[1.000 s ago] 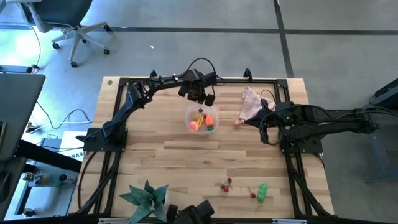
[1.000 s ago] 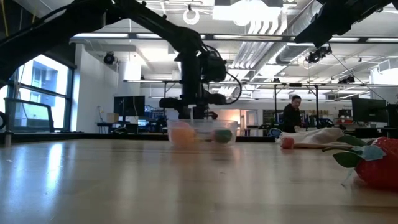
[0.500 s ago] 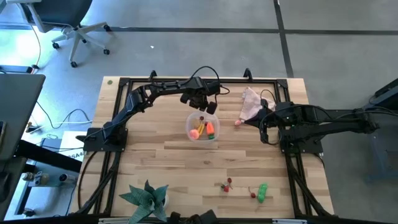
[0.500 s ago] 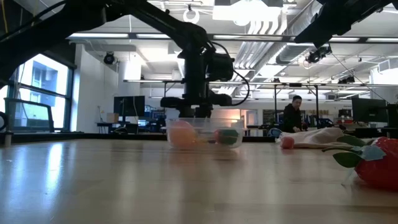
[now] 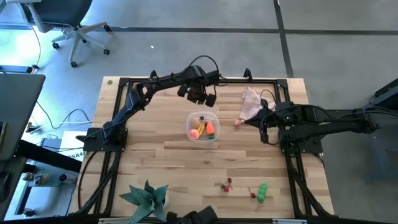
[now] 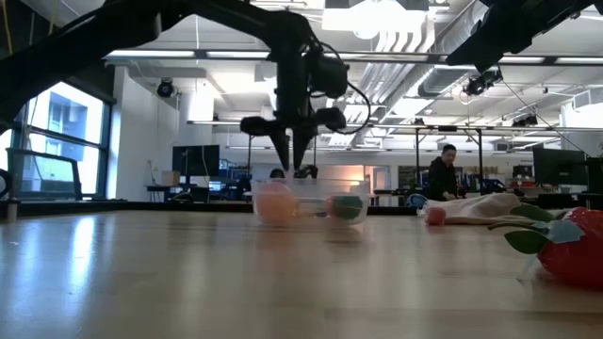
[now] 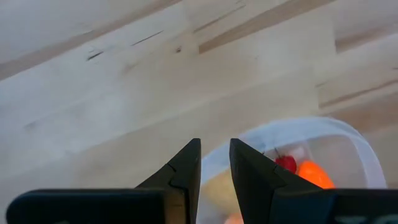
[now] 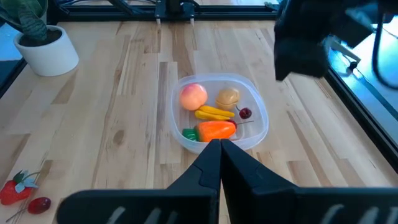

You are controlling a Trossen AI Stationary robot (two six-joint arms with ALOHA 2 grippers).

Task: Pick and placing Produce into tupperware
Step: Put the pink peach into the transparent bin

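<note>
- The surface (image 5: 155, 155) is pale wooden planking with visible grain and seams, framed by dark metal rails.
- The tupperware (image 5: 202, 126) is a small clear plastic tub with rounded corners and see-through walls; it sits near the middle of the surface, a little toward the far edge.
- Inside it, in the right wrist view, lie a round pink-orange peach-like piece (image 8: 193, 96), a tan potato (image 8: 228, 97), yellow sticks (image 8: 214, 113), an orange carrot (image 8: 216, 129) with a green end, and a small red cherry (image 8: 245, 113).
- The left hand (image 5: 200, 97) hangs above the surface just beyond the tupperware's far rim. Its two dark, tapered fingers (image 7: 185, 169) stand close together with only a narrow gap between them, and nothing is held.
- In the low view the left hand (image 6: 292, 141) points down above the container, clear of its rim.
- The right hand (image 5: 266, 129) waits near the right edge of the surface. Its fingers (image 8: 208, 158) are pressed together to a point, holding nothing.
- A crumpled pinkish cloth (image 5: 252, 102) lies by the far right corner, with a small pink-red piece (image 5: 237, 122) just beside it.
- Near the near edge, toward the right, lie red cherries (image 5: 227, 184) and a green pepper (image 5: 262, 192), well apart from the tupperware.
- A green leafy plant (image 5: 146, 198) in a white pot stands at the near edge, toward the left.
</note>
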